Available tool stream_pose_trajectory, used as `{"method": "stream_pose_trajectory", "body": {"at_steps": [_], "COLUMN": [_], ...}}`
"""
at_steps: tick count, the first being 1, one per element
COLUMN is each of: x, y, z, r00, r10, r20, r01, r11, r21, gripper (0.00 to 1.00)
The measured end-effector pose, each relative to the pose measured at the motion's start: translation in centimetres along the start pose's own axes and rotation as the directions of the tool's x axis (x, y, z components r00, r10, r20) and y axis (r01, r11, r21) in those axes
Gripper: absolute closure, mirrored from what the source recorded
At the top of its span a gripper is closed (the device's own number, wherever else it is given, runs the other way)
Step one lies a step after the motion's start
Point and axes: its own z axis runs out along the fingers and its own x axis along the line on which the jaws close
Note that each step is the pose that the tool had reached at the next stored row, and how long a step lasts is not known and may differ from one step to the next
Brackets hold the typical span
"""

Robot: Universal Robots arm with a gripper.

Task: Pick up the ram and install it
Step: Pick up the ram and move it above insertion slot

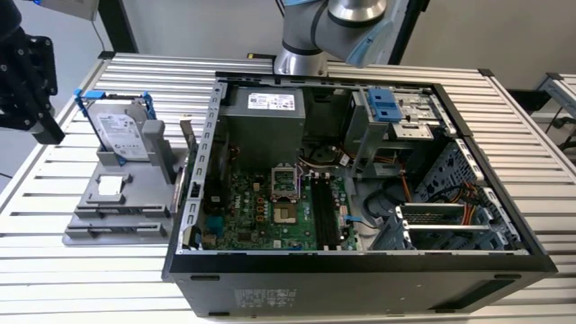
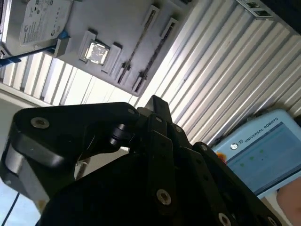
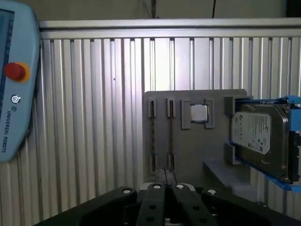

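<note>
The ram [image 3: 170, 136] is a thin dark stick standing edge-on in a slot of the grey holder [image 3: 188, 155], with a second thin stick [image 3: 153, 136] in the slot beside it. In the second wrist view the same two sticks, the ram [image 2: 155, 54] among them, run across the holder [image 2: 117, 28]. My gripper [image 3: 167, 188] hangs well away from the holder with its black fingers together and nothing between them. In the exterior view the gripper [image 1: 40, 121] is at the far left, above and beside the holder [image 1: 126, 202]. The black memory slots [image 1: 326, 212] lie on the motherboard in the open computer case [image 1: 360, 263].
The holder also carries a silver hard drive in a blue frame [image 1: 121, 128] and a small square chip [image 1: 110, 185]. A teach pendant [image 3: 14, 80] lies on the slatted metal table [image 3: 94, 117]. The case walls rise around the motherboard [image 1: 261, 209].
</note>
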Motion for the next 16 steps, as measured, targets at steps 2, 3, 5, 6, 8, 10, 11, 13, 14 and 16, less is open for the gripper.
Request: {"method": "stream_pose_trajectory", "body": {"at_steps": [2, 3, 5, 6, 8, 10, 11, 13, 14, 16], "x": [0.0, 0.0, 0.0, 0.0, -0.03, -0.09, -0.11, -0.11, -0.12, -0.12], "y": [0.0, 0.0, 0.0, -0.01, -0.01, -0.01, -0.01, 0.0, 0.0, 0.0], "z": [0.0, 0.0, 0.0, 0.0, 0.01, 0.0, 0.0, 0.0, -0.01, 0.0], "r00": [0.9993, 0.9985, 0.9958, 0.994, 0.9902, 0.9863, 0.9851, 0.9846, 0.9846, 0.9848], "r10": [-0.038, -0.056, -0.092, -0.11, -0.14, -0.165, -0.172, -0.175, -0.175, -0.174], "r20": [0.0, 0.0001, 0.0002, 0.0002, 0.0004, 0.0004, 0.0005, 0.0023, 0.0049, 0.0111], "r01": [0.038, 0.056, 0.092, 0.11, 0.14, 0.165, 0.172, 0.175, 0.175, 0.174], "r11": [0.9993, 0.9985, 0.9958, 0.994, 0.9902, 0.9863, 0.9851, 0.9846, 0.9846, 0.9848], "r21": [-0.0004, -0.0005, -0.0008, -0.001, -0.0012, -0.002, -0.0023, -0.003, -0.0032, -0.004], "gripper": [1.0, 1.0, 1.0, 1.0, 1.0, 1.0, 1.0, 1.0, 1.0, 1.0]}}
